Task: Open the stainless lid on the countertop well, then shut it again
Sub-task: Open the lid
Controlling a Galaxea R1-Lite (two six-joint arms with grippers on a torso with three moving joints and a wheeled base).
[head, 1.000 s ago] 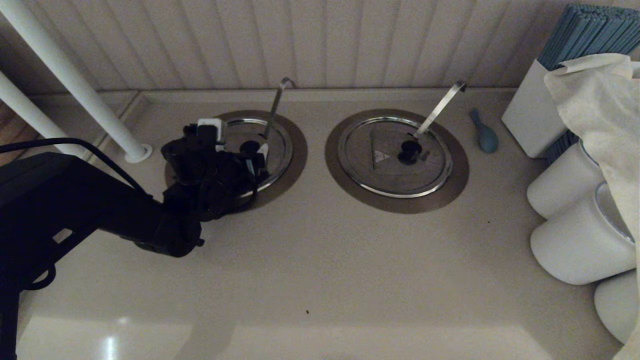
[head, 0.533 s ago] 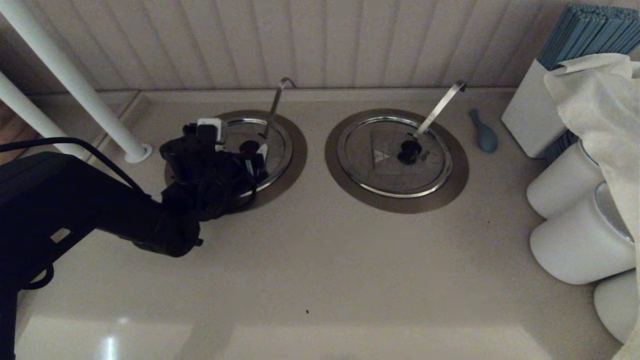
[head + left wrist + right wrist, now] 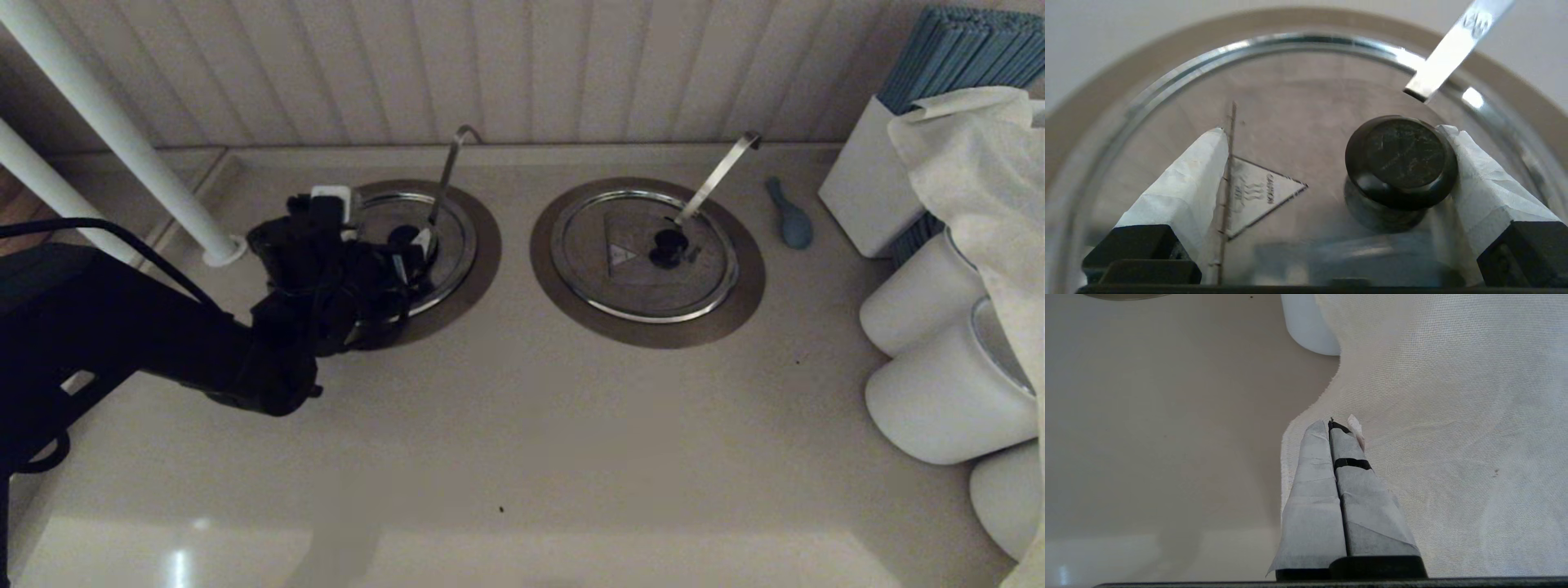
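The stainless lid [image 3: 454,245] lies flat in the countertop well [image 3: 483,245] at the left, its thin hooked ladle handle [image 3: 447,171] poking up behind. My left gripper [image 3: 411,249] hovers low over the lid, open. In the left wrist view the black knob [image 3: 1400,161] sits between the fingers, hard against one taped finger [image 3: 1478,175]. The other finger [image 3: 1184,183] stands wide apart beside the pale triangle mark [image 3: 1257,192]. The gripper [image 3: 1331,130] holds nothing. My right gripper [image 3: 1337,424] is shut, parked over a white cloth [image 3: 1453,416].
The twin lid [image 3: 645,253] with the wide strip handle [image 3: 718,175] sits to the right. A blue spoon [image 3: 790,216], white containers [image 3: 939,384] and a draped cloth [image 3: 980,163] crowd the right side. White poles [image 3: 122,139] stand at the left.
My left arm has risen a little and drawn slightly to the left, carrying the open gripper with it. The lid has not moved.
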